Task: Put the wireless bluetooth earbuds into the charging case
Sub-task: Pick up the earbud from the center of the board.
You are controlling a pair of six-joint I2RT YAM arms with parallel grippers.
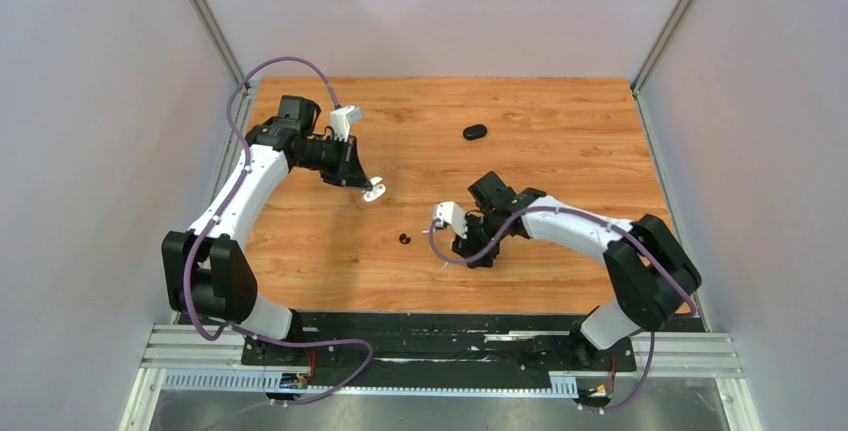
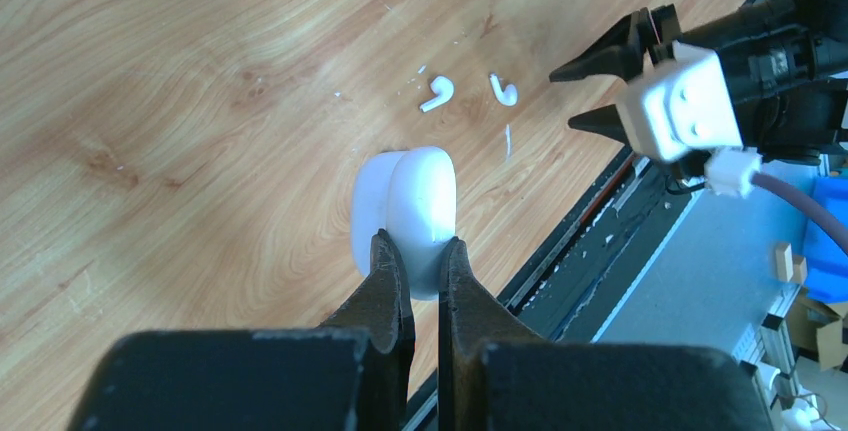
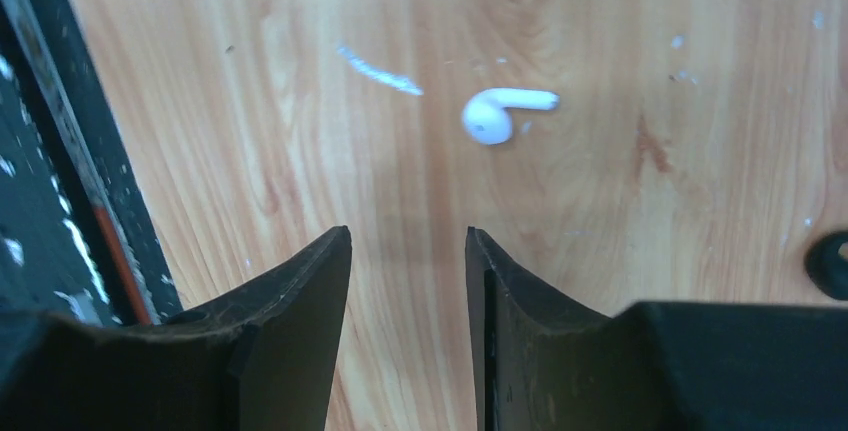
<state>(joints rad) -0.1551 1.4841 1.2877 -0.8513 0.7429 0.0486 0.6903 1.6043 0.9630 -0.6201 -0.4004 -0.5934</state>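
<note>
Earbud (image 3: 490, 117) of smooth white plastic, bulbous, short-stemmed, lies on woodgrain tabletop (image 3: 300, 101).

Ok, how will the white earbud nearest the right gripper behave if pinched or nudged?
The earbud looks glossy and rounded, so it may slip from a pinch. Its round head and thin stem suggest it would pivot if nudged. Tiny beside the right gripper, it is probably light.

Premises are presenting as a robotics lab test cell. Pale partition walls (image 1: 90, 101) and aluminium posts (image 1: 205, 11) are enclosing a wood-grain table (image 1: 560, 121). The left arm (image 1: 235, 196) and right arm (image 1: 580, 231) are sitting bolted beside a slotted rail (image 1: 680, 359), and purple cabling (image 1: 290, 59) is trailing exposed.
</note>
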